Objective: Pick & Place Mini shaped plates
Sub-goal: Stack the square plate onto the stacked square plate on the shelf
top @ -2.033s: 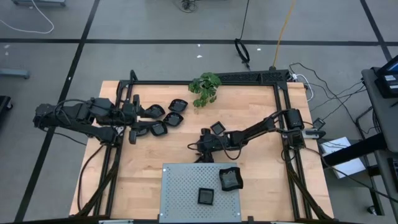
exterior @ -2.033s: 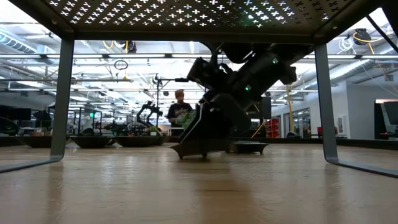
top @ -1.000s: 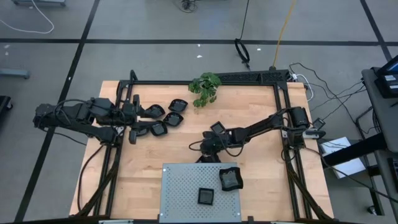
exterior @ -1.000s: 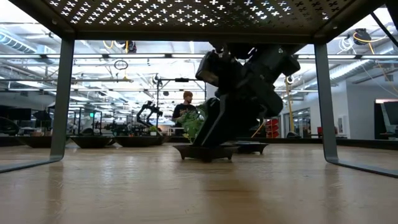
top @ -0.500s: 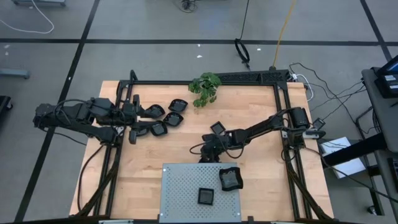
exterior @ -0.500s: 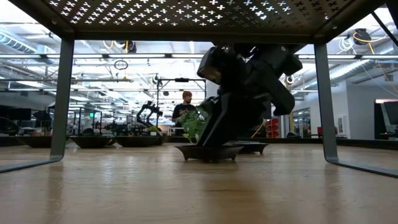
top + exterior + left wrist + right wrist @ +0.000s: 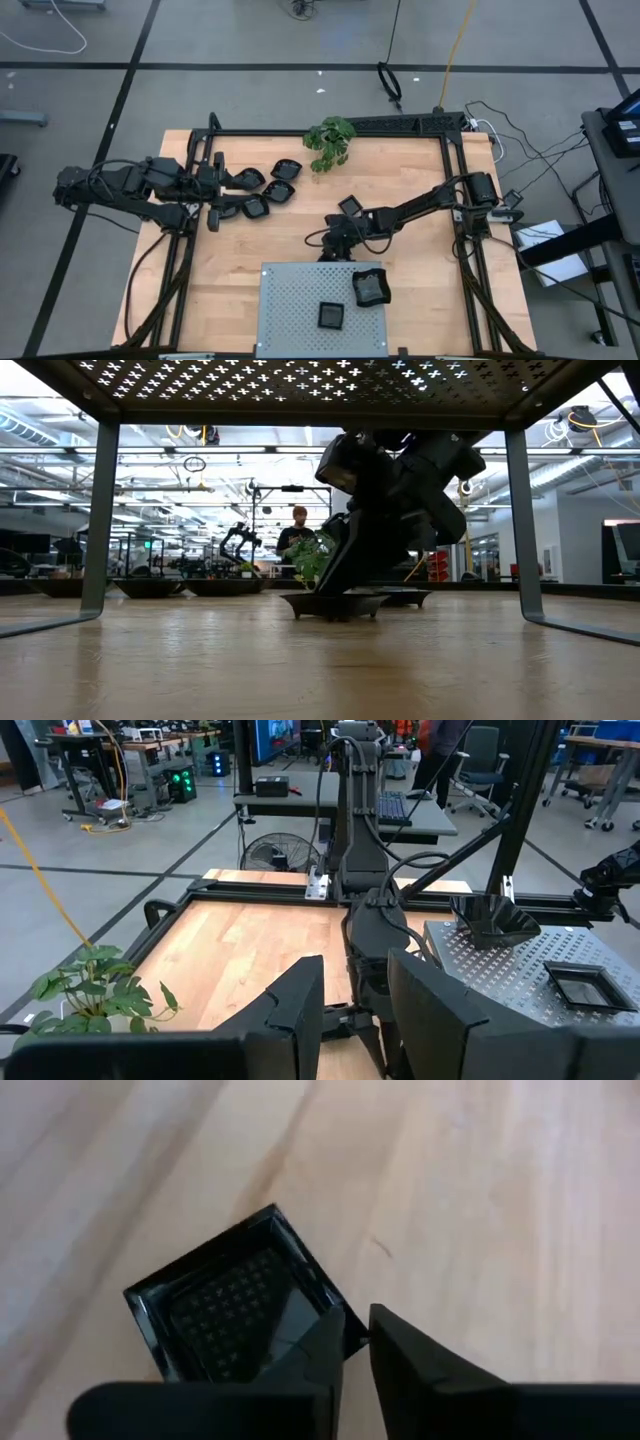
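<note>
A pale wooden worktop (image 7: 250,260) sits on a grey workshop floor, framed by black rails, with a green leafy plant (image 7: 330,142) at its far edge and a grey perforated metal panel (image 7: 322,308) raised on legs at its near edge. In the low view the room behind runs deep with benches and lights, and a person (image 7: 297,532) stands far back.

My right tool (image 7: 328,238) is down at the middle of the worktop, just beyond the far edge of the panel. Its two dark fingers (image 7: 300,1370) have drawn in on the rim corner of a square black mini plate (image 7: 235,1308), one finger inside the dish and the other outside the wall, with only the thin rim between them. The plate's patterned floor shows clearly, and in the low view it lies flat on the wood (image 7: 330,603) under the tool, so I have a pinch on it at the worktop.

My left tool (image 7: 222,183) waits at the left side of the worktop, beside a cluster of mini plates (image 7: 268,186) that lie close together on the wood. Its fingers (image 7: 300,1005) stand a little apart with nothing between them.

Two more plates rest on the perforated panel: a square one (image 7: 332,316) lying flat near the front, and a second one (image 7: 371,287) near the panel's right far corner, which in the left wrist view looks tilted up on edge (image 7: 495,920).
</note>
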